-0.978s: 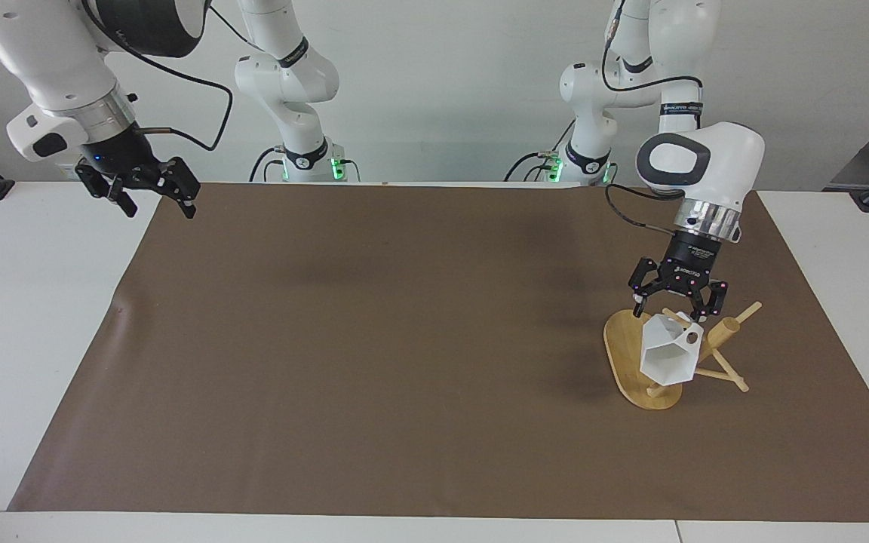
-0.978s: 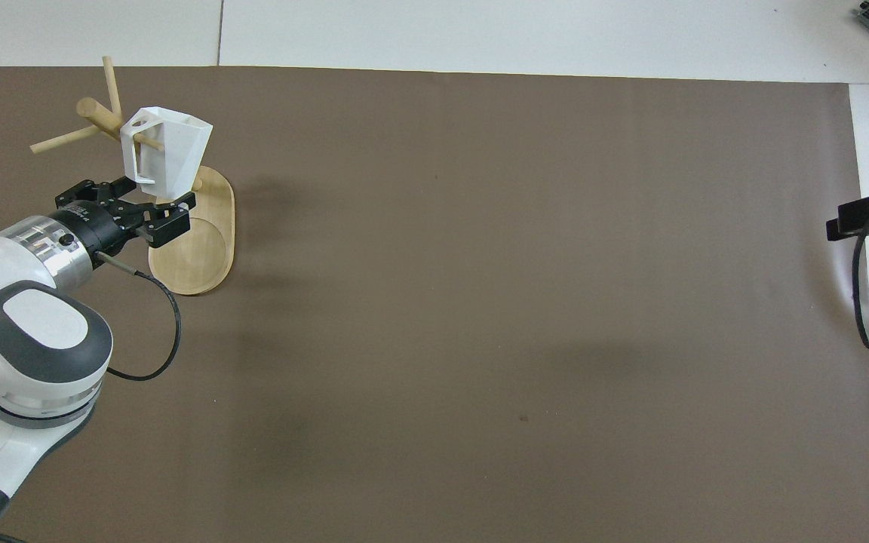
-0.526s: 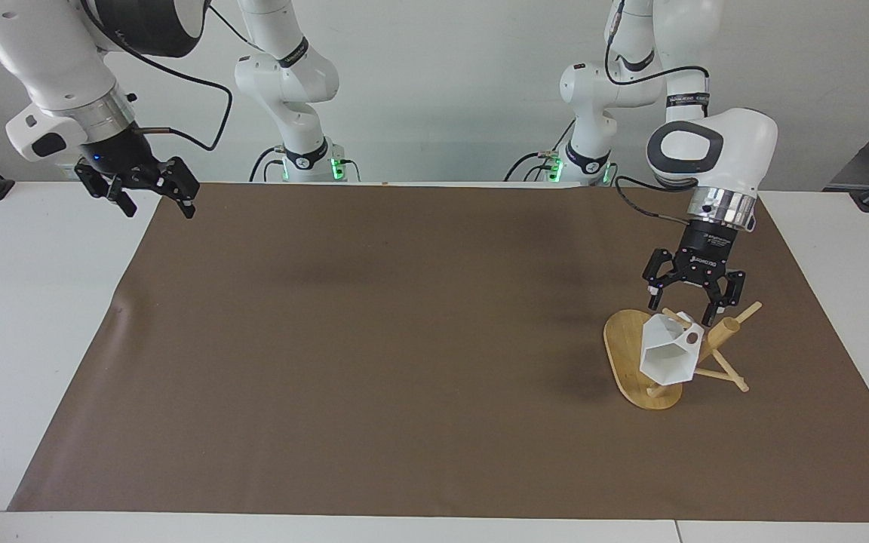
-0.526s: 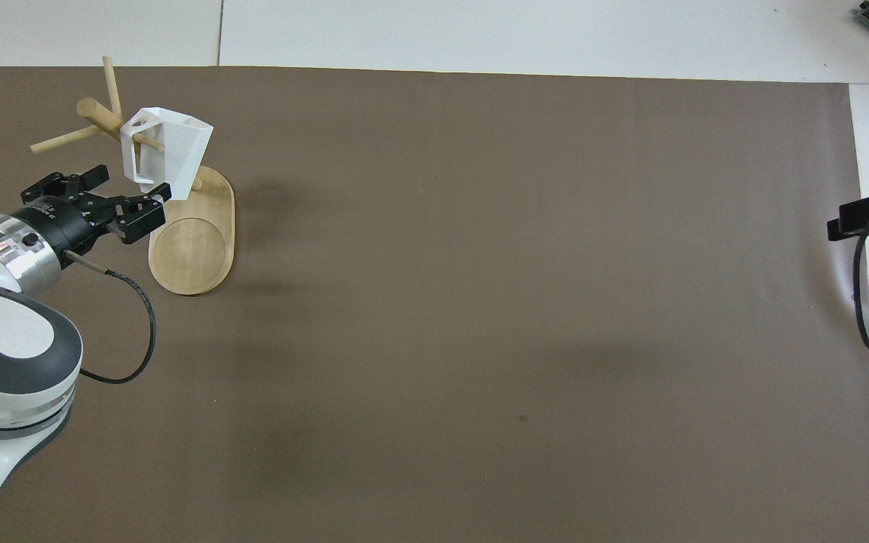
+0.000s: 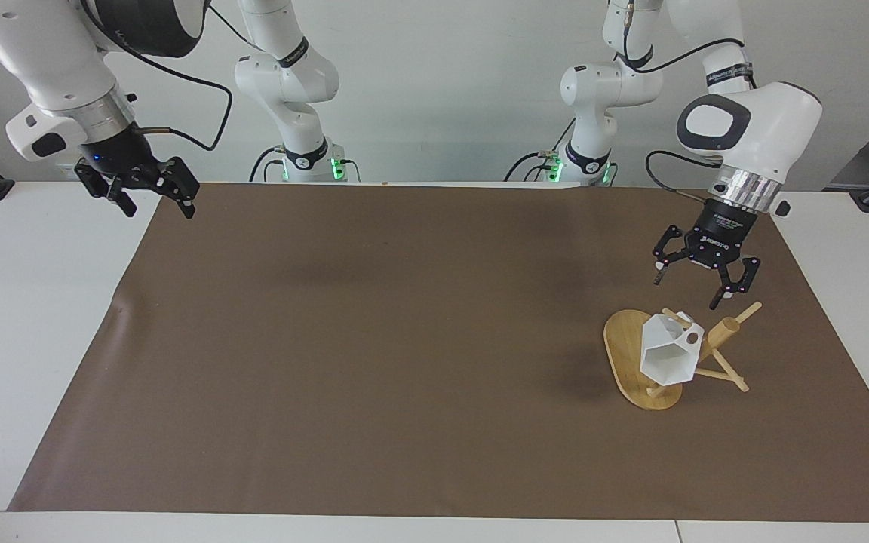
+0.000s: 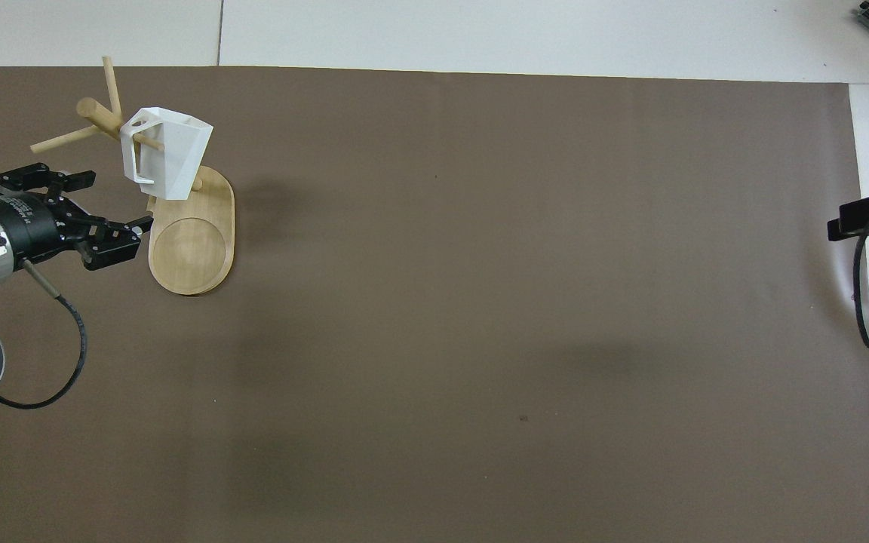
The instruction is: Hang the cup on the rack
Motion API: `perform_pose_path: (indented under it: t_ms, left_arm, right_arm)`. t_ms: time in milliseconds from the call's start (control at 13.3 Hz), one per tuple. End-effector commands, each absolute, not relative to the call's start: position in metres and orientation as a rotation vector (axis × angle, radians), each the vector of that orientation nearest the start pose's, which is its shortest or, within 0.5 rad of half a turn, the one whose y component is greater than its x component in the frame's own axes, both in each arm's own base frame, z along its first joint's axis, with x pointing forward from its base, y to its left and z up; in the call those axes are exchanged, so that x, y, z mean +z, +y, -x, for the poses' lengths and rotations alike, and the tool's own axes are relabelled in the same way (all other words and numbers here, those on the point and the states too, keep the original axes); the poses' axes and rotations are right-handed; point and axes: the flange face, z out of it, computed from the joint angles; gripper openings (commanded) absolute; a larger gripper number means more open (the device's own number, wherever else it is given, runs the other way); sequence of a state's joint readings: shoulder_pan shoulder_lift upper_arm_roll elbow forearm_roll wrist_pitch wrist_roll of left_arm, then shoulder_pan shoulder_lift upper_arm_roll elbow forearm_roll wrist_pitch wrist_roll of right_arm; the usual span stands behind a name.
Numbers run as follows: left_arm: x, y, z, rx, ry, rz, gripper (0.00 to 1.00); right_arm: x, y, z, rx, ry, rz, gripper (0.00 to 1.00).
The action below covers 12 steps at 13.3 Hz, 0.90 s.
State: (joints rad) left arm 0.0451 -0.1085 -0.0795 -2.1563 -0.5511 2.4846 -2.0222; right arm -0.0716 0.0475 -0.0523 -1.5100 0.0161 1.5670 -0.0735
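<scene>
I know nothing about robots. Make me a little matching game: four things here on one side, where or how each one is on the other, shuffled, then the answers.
Things
1. cup
2. rack
3. left gripper
4. right gripper

States
A. open and empty, waiting over the table's edge at the right arm's end
B. stands on the brown mat
C. hangs by its handle on a peg
D. open and empty, in the air above the rack

Pairs: 1-C, 2-B, 3-D, 4-A
</scene>
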Motion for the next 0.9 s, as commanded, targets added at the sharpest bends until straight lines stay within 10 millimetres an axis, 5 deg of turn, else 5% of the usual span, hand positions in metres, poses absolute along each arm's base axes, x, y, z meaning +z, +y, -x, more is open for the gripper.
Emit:
perform_pose_path:
  t_ms: [0, 451, 827]
  left_arm:
    - [0.517, -0.023, -0.553, -0.119, 2.383, -1.214, 1.00]
    - [0.570, -0.025, -0.550, -0.027, 2.158, -1.823, 1.00]
    - [0.578, -0.027, -0.544, 0.098, 1.664, -2.432, 1.00]
  right_arm:
    - [0.626, -0.072, -0.560, -0.038, 0.118, 3.144, 1.00]
    - [0.627, -0.074, -0.559, -0.040, 0.118, 3.144, 1.00]
    - [0.626, -0.073, -0.560, -0.038, 0.099, 3.145, 1.00]
